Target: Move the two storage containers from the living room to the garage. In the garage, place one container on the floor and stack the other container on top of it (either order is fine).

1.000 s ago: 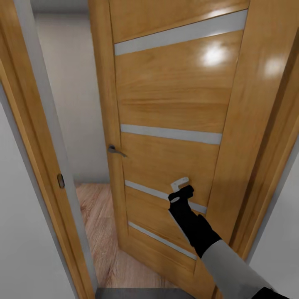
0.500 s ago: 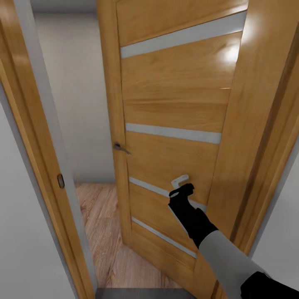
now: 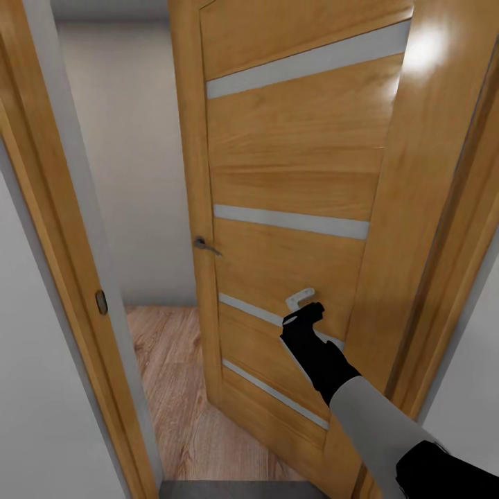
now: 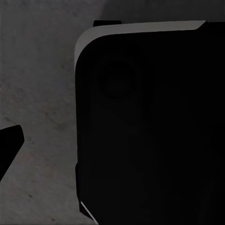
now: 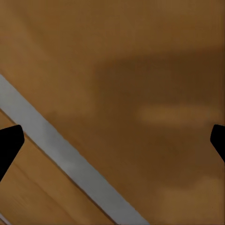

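The two storage containers are out of view. My right gripper rests against the lower half of an orange wooden door crossed by pale grey stripes. In the right wrist view the right gripper is open, its black fingertips far apart over the door panel with nothing between them. In the left wrist view my left gripper hangs over dark grey floor beside the robot's black body. One of its fingertips stands far out at the side, as in an open stance.
The door stands partly open with its metal handle on the free edge. Through the gap I see light wood-plank floor and a plain pale wall. The orange door frame stands at left, another jamb at right.
The door has swung further open, its handle edge shifting right and widening the gap. My right gripper stays against the panel, with the arm at about the same height.
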Tool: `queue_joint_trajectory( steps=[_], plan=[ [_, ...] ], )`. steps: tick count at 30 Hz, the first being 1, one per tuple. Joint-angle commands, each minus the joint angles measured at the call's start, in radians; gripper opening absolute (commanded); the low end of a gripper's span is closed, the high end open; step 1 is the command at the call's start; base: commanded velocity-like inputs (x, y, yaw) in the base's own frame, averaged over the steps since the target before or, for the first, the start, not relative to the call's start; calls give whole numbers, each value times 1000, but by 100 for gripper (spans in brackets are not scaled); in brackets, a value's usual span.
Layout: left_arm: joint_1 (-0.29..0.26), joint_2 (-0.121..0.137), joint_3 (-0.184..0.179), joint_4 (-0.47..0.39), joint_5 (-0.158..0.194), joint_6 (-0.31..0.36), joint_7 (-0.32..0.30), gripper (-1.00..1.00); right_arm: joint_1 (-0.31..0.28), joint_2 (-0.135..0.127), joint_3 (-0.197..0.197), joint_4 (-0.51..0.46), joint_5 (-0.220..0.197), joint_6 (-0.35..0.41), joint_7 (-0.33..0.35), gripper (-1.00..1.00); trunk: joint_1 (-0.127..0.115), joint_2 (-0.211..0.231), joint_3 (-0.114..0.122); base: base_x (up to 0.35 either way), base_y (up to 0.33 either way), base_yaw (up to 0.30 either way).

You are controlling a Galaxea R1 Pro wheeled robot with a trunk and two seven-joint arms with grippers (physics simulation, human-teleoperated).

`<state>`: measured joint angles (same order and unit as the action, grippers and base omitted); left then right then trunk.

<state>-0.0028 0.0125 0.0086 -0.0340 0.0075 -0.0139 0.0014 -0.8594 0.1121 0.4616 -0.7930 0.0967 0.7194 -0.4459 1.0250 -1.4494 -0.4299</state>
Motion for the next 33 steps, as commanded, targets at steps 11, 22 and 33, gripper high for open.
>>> queue_joint_trajectory(
  steps=[11,22,33],
  plan=[
    [0,3,0,-1,-1,-1,0,100,-1,0,1,-10,3,0,5,100,0,-1,-1,0,0,0],
    [0,1,1,-1,0,-1,0,100,-1,0,3,-1,6,-4,3,100,0,-1,-1,0,0,0],
    [-3,-3,4,-23,0,-3,-3,100,37,16,0,-6,10,11,14,100,0,-1,-1,0,0,0]
  ],
)
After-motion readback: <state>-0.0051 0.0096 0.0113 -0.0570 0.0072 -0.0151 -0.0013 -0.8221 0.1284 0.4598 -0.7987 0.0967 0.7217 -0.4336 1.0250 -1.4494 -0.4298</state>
